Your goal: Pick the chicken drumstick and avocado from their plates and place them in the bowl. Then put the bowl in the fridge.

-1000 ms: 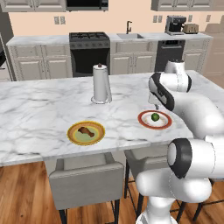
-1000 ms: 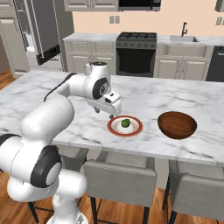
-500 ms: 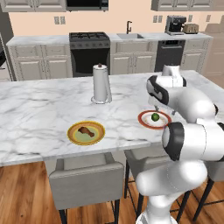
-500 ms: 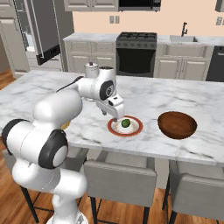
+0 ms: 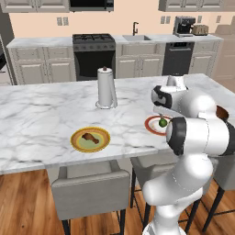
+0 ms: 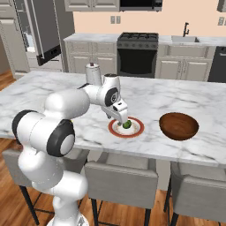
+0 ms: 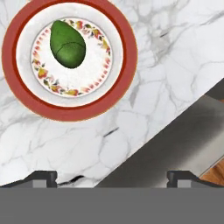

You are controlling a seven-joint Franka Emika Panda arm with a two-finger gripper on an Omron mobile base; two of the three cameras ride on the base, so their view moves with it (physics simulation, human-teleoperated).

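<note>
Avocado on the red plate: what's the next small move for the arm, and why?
Probably shift the gripper over the avocado and lower it. The jaws stand open and empty, and in the hand view the avocado lies off-centre on the red plate, so they don't yet straddle it. The bowl waits empty beside the plate.

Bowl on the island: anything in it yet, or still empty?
Empty. The bowl shows only bare brown interior; the avocado lies on its red-rimmed plate, the drumstick on the yellow plate.
</note>
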